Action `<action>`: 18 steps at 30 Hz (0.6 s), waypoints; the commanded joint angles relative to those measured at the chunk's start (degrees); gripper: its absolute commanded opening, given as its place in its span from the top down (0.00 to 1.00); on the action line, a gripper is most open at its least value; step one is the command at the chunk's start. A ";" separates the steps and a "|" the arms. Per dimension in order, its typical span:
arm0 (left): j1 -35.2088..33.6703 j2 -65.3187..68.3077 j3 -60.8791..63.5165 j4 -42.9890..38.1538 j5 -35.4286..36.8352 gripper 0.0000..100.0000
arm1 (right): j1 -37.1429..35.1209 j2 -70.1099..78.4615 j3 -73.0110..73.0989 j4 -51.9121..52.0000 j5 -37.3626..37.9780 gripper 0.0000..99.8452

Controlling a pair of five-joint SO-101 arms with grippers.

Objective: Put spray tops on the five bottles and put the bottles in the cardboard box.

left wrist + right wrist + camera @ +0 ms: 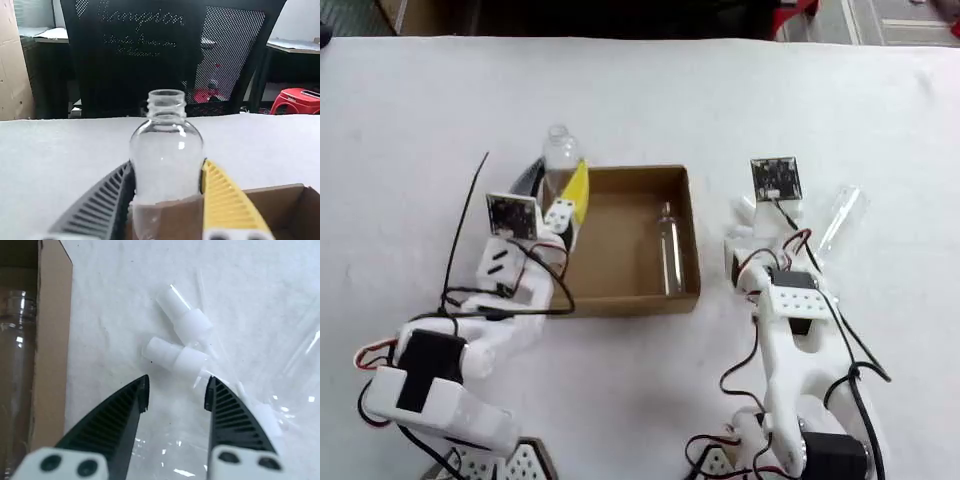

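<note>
Left gripper pinched the uncapped bottle upright at the cardboard box edge (neck up, likely awaiting a top), right gripper spread above two spray tops.

White cloth-covered table — behind it a black mesh-backed chair and a red stool.

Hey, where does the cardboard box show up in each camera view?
High view: cardboard box in the middle of the table.
Left wrist view: its brown rim beside the held bottle.
Right wrist view: its wall beside the spray tops.
Shared landmark: the lying bottle inside it, in high and right wrist views.
</note>
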 commanded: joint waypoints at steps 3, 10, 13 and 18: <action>0.04 -0.31 -1.58 -1.85 -6.07 0.98 | -0.48 -0.92 -0.26 -0.92 0.09 0.84; 0.40 -0.13 -1.49 -1.76 -2.29 0.98 | -0.48 -0.92 -0.26 -0.92 0.09 0.84; 0.13 -0.22 -1.76 -1.41 0.70 0.98 | -0.48 -0.92 -0.26 -0.92 0.09 0.84; 0.04 -0.13 -1.49 -1.32 -0.44 0.98 | -0.48 -0.92 -0.26 -0.92 0.09 0.84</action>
